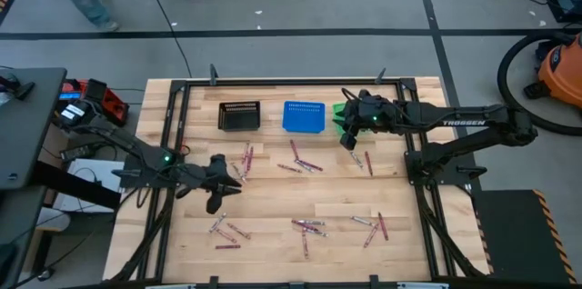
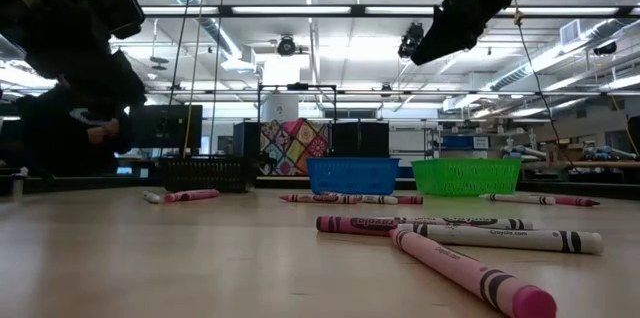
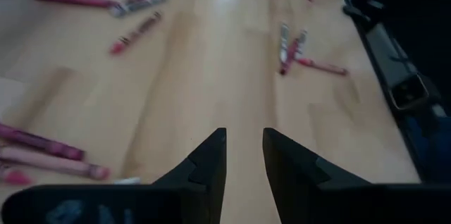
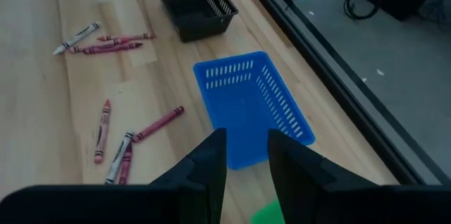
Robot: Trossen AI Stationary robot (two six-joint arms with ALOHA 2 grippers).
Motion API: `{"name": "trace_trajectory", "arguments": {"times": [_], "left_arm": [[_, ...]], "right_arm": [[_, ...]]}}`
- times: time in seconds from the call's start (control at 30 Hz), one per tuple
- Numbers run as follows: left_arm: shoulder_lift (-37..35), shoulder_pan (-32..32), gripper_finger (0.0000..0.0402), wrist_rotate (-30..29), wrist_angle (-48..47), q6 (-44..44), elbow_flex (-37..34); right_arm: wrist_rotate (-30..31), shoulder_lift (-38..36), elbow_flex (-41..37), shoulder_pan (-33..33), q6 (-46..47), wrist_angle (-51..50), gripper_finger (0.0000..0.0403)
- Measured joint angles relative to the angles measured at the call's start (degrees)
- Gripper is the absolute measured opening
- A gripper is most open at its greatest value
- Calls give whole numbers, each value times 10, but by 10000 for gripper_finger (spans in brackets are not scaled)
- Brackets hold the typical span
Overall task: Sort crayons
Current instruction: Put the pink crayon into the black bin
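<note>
The left arm's fingers (image 3: pixel 244 164) stand parted by a narrow gap, holding nothing and clear of the desk (image 3: pixel 211 76). If that gap is not widened, a descent could nudge a crayon and roll it away. The nearest pink crayons (image 3: pixel 42 153) lie just beside them, with others (image 3: pixel 292 48) farther ahead. The right arm's fingers (image 4: pixel 246 160) are likewise slightly apart and empty, hovering at the near edge of the blue basket (image 4: pixel 250 104); beyond it sits the black basket (image 4: pixel 194 2), and loose crayons (image 4: pixel 116 143) lie to the side.
</note>
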Motion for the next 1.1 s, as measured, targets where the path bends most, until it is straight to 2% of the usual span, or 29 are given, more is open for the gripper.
{"name": "trace_trajectory", "arguments": {"times": [0.13,0.33,0.43,0.83,1.1], "left_arm": [[50,-8,103,18,-14,0,41],[129,-35,103,29,-115,1,134],[159,-51,102,31,-128,-3,160],[271,-104,102,64,-117,-48,177],[292,-128,102,72,-93,-54,177]], "right_arm": [[0,0,0,-8,-2,-2,113],[0,0,0,-15,-1,-3,113],[0,0,0,-15,0,-3,113],[-2,0,0,-15,28,-9,113],[-1,0,0,-15,25,-10,113]]}}
